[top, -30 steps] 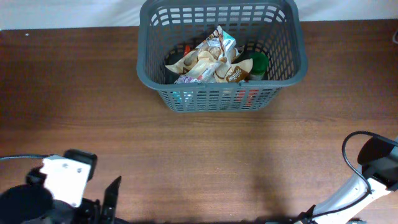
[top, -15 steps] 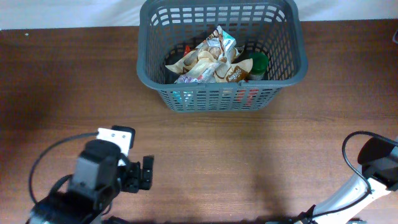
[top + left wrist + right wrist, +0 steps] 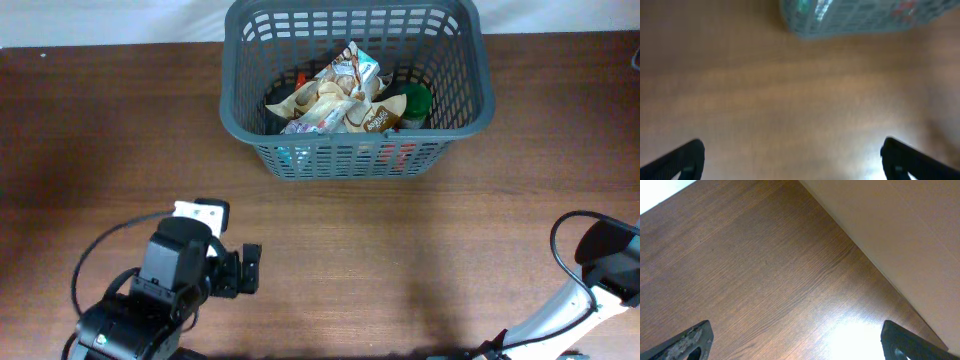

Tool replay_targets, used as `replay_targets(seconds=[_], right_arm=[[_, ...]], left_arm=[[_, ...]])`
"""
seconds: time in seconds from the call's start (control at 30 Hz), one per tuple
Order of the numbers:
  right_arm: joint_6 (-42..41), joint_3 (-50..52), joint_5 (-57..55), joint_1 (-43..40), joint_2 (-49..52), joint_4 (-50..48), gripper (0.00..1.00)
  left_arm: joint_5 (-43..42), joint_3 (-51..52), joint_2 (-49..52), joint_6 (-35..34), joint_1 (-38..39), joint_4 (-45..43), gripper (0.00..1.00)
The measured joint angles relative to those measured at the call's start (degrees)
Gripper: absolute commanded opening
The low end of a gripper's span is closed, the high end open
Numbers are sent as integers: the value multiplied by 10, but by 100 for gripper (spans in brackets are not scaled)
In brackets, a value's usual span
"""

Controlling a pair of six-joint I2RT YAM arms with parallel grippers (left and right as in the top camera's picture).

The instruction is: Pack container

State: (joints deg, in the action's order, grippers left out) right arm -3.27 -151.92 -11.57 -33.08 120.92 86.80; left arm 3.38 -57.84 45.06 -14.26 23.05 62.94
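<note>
The container (image 3: 250, 135) is a dark grey slotted basket at the back of the table. It holds several snack packets (image 3: 335, 95) and a green-lidded item (image 3: 413, 100). Its front wall shows blurred at the top of the left wrist view (image 3: 855, 22). My left gripper (image 3: 245, 272) is open and empty at the front left, above bare wood, well short of the basket. In its own view the fingertips sit wide apart (image 3: 792, 157). My right gripper (image 3: 797, 340) is open and empty over bare wood near the table's edge; only its arm (image 3: 600, 265) shows overhead.
The brown wooden table (image 3: 450, 230) stretches between the basket and the arms. A black cable (image 3: 562, 250) loops at the front right. The table's far edge meets a pale wall (image 3: 900, 235) in the right wrist view.
My left arm has swung in from the front left corner and moved right and forward, toward the basket. The right arm and the basket's contents have not moved.
</note>
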Motion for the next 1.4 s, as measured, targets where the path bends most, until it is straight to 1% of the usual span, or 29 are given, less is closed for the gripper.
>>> replay_targets(seconds=[0.1,0.23,0.37,0.5,0.57,0.6,0.67,0.8,1.0,1.23,1.4], right_arm=[[0,0,0,0,0,0,99],[0,0,0,0,0,0,99],[0,0,0,0,0,0,99],[0,0,0,0,0,0,99],[0,0,0,0,0,0,99],[0,0,0,0,0,0,99],[0,0,0,0,0,0,99],[0,0,0,0,0,0,99],[0,0,0,0,0,0,99],[0,0,0,0,0,0,99],[0,0,0,0,0,0,99]], left_arm=[[0,0,5,48,0,-34,99],[0,0,21,118,0,-47,99],[0,21,30,144,0,-83,99],[-1,98,6,156,0,-166,99],[-9,155,-28,160,-4,-226,99],[-20,195,-60,162,-14,-269,99],[-39,233,-102,163,-37,-310,99],[-69,283,-190,163,-100,-321,99],[-82,321,-265,164,-180,-324,99],[-86,398,-375,165,-210,-333,99],[-88,448,-422,165,-210,-391,99]])
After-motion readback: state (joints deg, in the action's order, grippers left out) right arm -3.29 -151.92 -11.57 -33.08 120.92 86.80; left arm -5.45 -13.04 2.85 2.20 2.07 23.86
